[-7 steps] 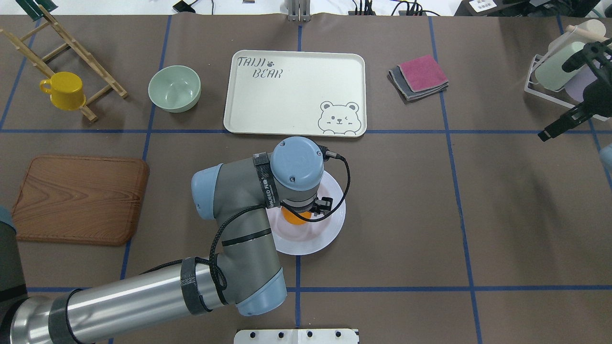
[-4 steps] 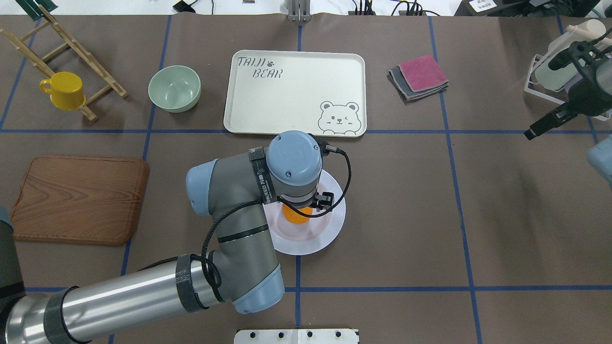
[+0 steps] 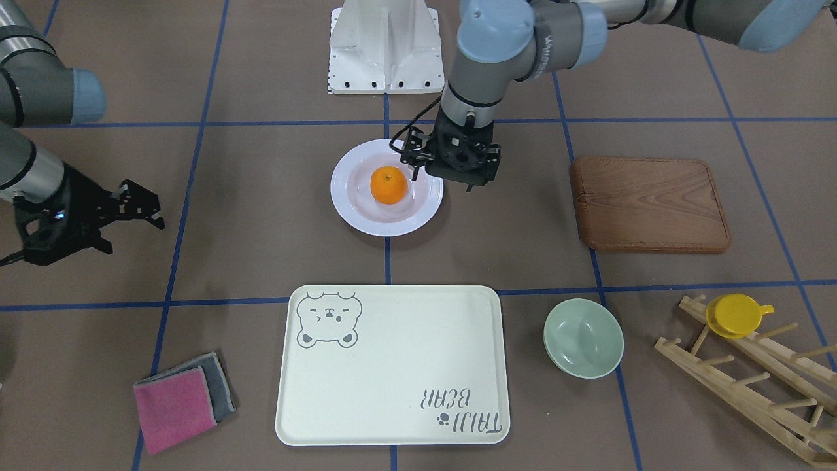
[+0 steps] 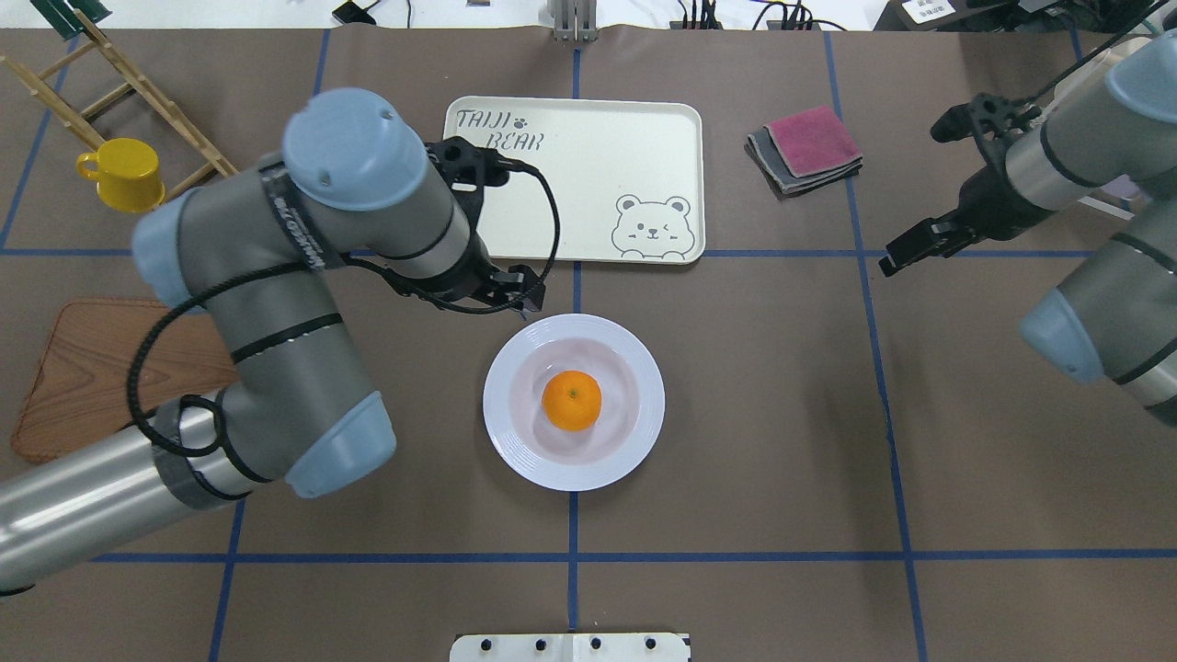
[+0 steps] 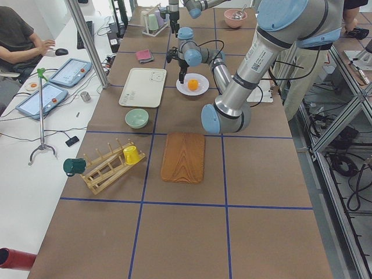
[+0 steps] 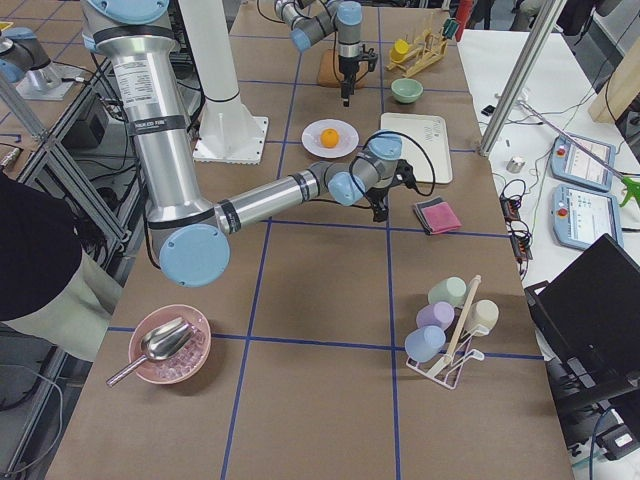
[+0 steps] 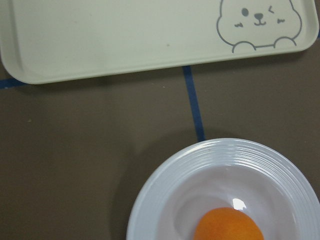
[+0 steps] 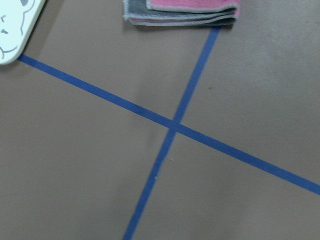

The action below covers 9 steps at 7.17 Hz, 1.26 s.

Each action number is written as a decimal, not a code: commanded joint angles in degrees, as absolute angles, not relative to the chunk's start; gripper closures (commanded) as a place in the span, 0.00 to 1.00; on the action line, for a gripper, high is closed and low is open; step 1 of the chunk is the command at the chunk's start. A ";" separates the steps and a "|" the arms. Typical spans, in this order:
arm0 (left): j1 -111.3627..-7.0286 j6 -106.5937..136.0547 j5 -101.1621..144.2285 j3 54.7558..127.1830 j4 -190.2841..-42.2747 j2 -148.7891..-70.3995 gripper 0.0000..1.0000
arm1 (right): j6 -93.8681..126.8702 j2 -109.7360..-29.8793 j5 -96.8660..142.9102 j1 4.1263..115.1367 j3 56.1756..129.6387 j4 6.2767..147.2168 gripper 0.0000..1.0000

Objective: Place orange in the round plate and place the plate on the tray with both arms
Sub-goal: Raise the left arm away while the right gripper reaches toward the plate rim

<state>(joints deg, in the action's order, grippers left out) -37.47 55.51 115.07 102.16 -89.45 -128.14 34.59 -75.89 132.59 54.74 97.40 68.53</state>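
Brown paper marked with blue tape lines covers the table (image 4: 782, 414), and the work sits in its middle. Nearest the robot, the orange (image 4: 571, 400) rests in the sunken centre of the round plate (image 4: 648, 405), so the first half of the task looks done. What is in hand now is the switch to a two-arm lift.

The left gripper (image 3: 441, 182) hangs above the table with its fingers spread and nothing between them. The plate lies just below and to the right of those fingers, its rim close under them, and the orange is a little further right.

Beyond the left fingers, on the far side of a blue line, the tray (image 4: 570, 184) lies bare and near the plate but not touching it.

The right gripper (image 3: 127, 229) is well apart from the plate, out towards the folded cloths (image 4: 809, 147). Its fingers appear parted and hold nothing. The plate lies far to their left.

The next move, I judge, calls for the right arm to cross to the plate's free side. Each set of fingers should then pinch an opposite rim, and both arms should lift together, kept level so the orange does not roll.
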 commanded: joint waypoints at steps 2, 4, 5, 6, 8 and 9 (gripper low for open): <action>-47.08 43.55 116.63 105.90 -89.56 -119.12 0.01 | 68.64 -74.27 124.73 44.23 97.65 47.35 0.01; -51.75 38.53 119.94 105.91 -89.74 -114.63 0.01 | 88.59 -74.79 110.68 35.04 98.26 34.43 0.00; -53.86 34.23 120.75 105.82 -89.56 -112.70 0.01 | 94.51 -75.23 101.61 30.02 98.44 29.49 0.00; -56.40 30.88 121.46 105.47 -89.30 -111.11 0.01 | 96.48 -75.50 92.47 24.66 100.00 28.57 0.00; -58.45 29.54 124.72 104.42 -89.03 -110.92 0.01 | 98.51 -86.94 81.72 18.93 101.87 10.87 0.00; -58.36 29.53 124.72 104.33 -88.95 -110.92 0.01 | 98.18 -88.58 71.04 13.33 96.30 -3.20 0.00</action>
